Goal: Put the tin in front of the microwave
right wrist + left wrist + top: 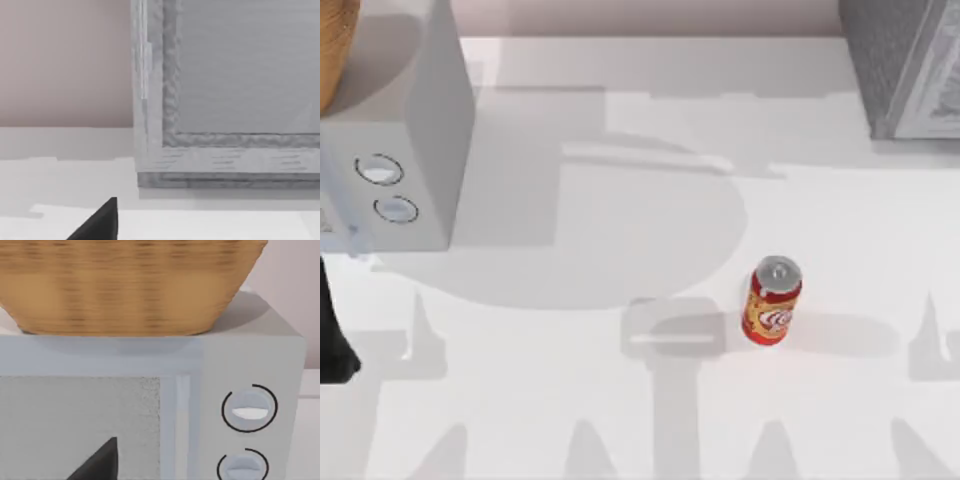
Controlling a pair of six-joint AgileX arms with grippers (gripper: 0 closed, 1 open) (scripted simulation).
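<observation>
While the tin [772,301] stands upright right of centre on the bench [620,420], well apart from the microwave [405,170], I cannot tell either gripper's opening; a clumsy sideways approach could topple it.

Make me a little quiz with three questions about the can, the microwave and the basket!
1. Where is the tin?
A. on the open table, right of middle
B. on top of the microwave
C. inside the basket

2. How many round knobs does the microwave have on its front?
A. none
B. two
C. five

3. How is the tin standing?
A. flattened
B. lying on its side
C. upright, silver top up

Answers:
1 A: in the top view it stands alone on the white table.
2 B: two ringed knobs sit one above the other.
3 C: its silver top faces up.

The basket sits on the microwave.
</observation>
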